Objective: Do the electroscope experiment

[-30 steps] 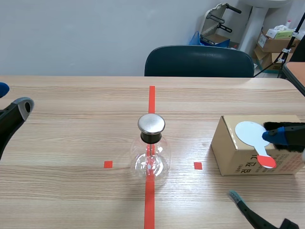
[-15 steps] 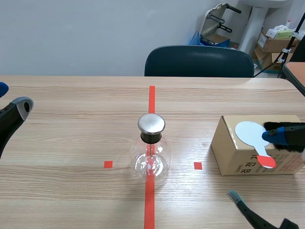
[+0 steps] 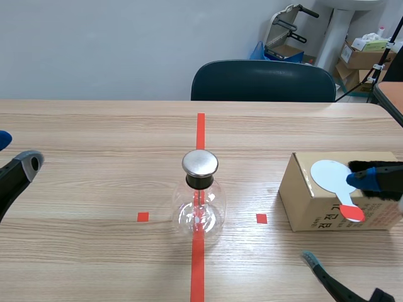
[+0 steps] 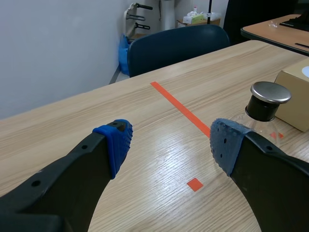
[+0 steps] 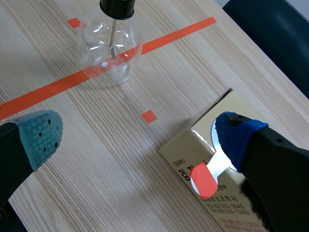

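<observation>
**Left gripper** (image 4: 169, 141): Hovers at the left side of the table (image 3: 88, 138), well apart from the apparatus. Its fingers are partly open with nothing between them. This reads as a standby posture that leaves the working zone free.

**Electroscope** (image 3: 199, 202): A clear glass flask stands upright on the centre tape line, between the two small tape squares. Its metal cap (image 3: 200, 163) faces up, unobstructed, and a thin rod hangs inside the glass. The central position probably lets either arm reach the cap, where a charged object is to be presented.

**Cardboard box** (image 3: 308, 204): Stands to the right of the flask, apart from it. It appears to serve as a raised stand. The paddle (image 3: 329, 175), a white disc with an orange-red handle, lies flat on its top. The handle seems to project past the near edge, presumably for easy pick-up.

**Right gripper** (image 5: 140, 135): Its fingers are wide apart and hold nothing. One blue pad (image 5: 236, 135) sits over the paddle where disc meets handle. The other finger is low beside the box. Contact between pad and paddle cannot be confirmed. The paddle is not yet gripped.
</observation>
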Controlling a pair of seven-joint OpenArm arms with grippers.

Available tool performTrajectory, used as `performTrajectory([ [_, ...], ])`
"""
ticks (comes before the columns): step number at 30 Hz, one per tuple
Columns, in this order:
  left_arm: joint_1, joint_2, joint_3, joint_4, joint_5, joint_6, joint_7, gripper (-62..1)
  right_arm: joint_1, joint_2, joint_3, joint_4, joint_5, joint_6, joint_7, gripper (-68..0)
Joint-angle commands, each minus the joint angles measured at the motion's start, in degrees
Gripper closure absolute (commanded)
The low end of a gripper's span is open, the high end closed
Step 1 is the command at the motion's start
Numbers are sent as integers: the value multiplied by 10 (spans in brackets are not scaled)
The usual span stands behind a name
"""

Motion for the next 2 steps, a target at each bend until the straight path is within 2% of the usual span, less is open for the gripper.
performTrajectory([
  [1,1,1,-5,10,-5,-1,-8,-371,3,0,3,2,6,-2,6,-679],
  [2,2,1,-5,10,-5,-1,-7,-371,3,0,3,2,6,-2,6,-679],
])
